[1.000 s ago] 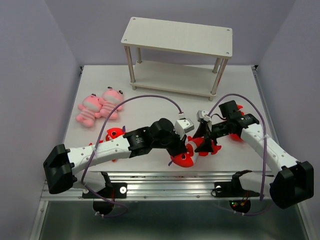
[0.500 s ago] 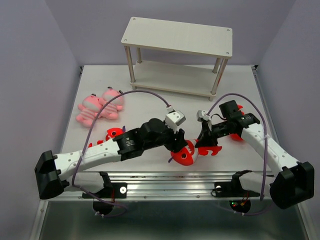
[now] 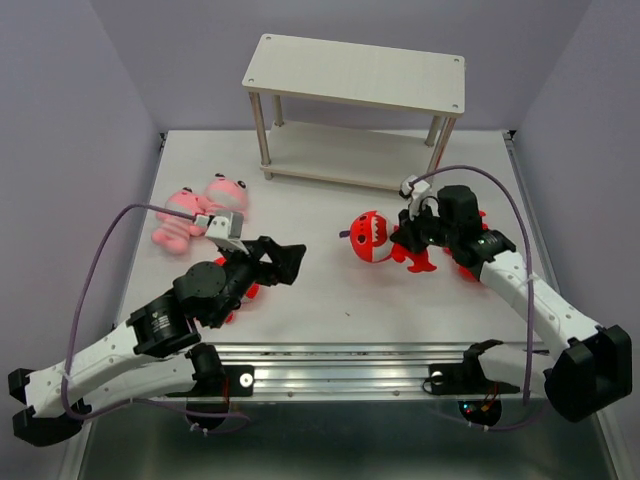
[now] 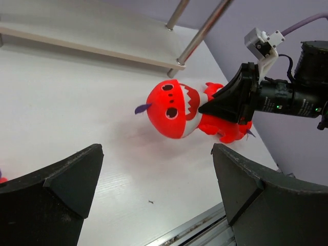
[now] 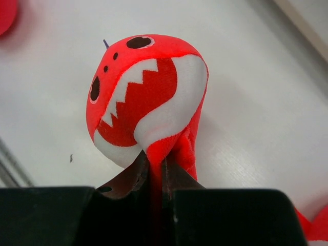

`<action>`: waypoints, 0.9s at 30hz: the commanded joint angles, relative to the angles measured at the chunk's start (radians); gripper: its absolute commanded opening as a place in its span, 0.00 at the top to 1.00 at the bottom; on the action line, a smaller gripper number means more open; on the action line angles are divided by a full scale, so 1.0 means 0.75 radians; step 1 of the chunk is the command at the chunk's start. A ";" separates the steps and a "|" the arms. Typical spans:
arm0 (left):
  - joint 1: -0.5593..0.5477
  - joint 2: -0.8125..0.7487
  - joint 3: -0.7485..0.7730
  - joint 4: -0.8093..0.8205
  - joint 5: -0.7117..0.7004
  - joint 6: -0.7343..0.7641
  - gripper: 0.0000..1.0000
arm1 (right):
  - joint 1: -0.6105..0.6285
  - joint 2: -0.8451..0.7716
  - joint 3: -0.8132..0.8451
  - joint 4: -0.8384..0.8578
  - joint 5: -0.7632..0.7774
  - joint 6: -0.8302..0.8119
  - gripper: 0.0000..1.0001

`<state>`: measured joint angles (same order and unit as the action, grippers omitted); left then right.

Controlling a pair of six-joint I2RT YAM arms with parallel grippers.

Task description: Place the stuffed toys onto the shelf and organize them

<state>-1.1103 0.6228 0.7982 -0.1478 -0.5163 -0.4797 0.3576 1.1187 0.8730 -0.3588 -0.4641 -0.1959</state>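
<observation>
A red shark-like stuffed toy (image 3: 373,237) (image 4: 174,108) hangs just above the table in front of the shelf (image 3: 355,75), toothy mouth facing up. My right gripper (image 3: 405,238) (image 5: 154,164) is shut on a red flap of the toy (image 5: 148,87) below its mouth. My left gripper (image 3: 285,262) (image 4: 156,151) stands wide open and holds nothing, well left of that toy. A second red toy (image 3: 243,291) lies mostly hidden under the left arm. A third red toy (image 3: 467,267) peeks out behind the right arm. Two pink striped toys (image 3: 178,218) (image 3: 228,198) lie side by side at the left.
The shelf has two pale boards on thin legs (image 4: 197,38) and stands at the back of the table, both boards bare. The table's metal front rail (image 3: 340,355) runs along the near edge. Purple cables loop over both arms.
My left gripper opened, let go of the red toy and drew back to the left. My right gripper shut on that toy and carried it away from the front edge toward the shelf.
</observation>
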 commanded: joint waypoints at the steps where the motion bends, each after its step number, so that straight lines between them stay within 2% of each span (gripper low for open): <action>1: 0.004 -0.151 -0.037 -0.173 -0.166 -0.170 0.01 | 0.130 0.075 0.094 0.371 0.552 0.238 0.99; 4: 0.004 -0.229 -0.095 -0.192 -0.169 -0.242 0.01 | 0.257 0.159 0.131 0.506 0.924 0.253 0.99; 11: 0.004 -0.215 -0.123 -0.206 -0.156 -0.324 0.01 | 0.294 0.385 0.161 0.993 1.324 0.118 0.99; 16: 0.004 -0.186 -0.113 -0.228 -0.138 -0.346 0.01 | 0.294 0.570 0.196 1.298 1.490 0.089 0.99; 22: 0.004 -0.213 -0.142 -0.220 -0.126 -0.375 0.01 | 0.294 0.839 0.349 1.400 1.631 0.093 0.99; 27: 0.004 -0.235 -0.168 -0.224 -0.115 -0.389 0.01 | 0.217 0.979 0.462 1.413 1.688 0.155 0.99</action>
<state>-1.1103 0.4610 0.6872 -0.3347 -0.5976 -0.7525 0.5655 1.8122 1.1271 0.5594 0.6975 -0.1146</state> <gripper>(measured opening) 0.986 0.133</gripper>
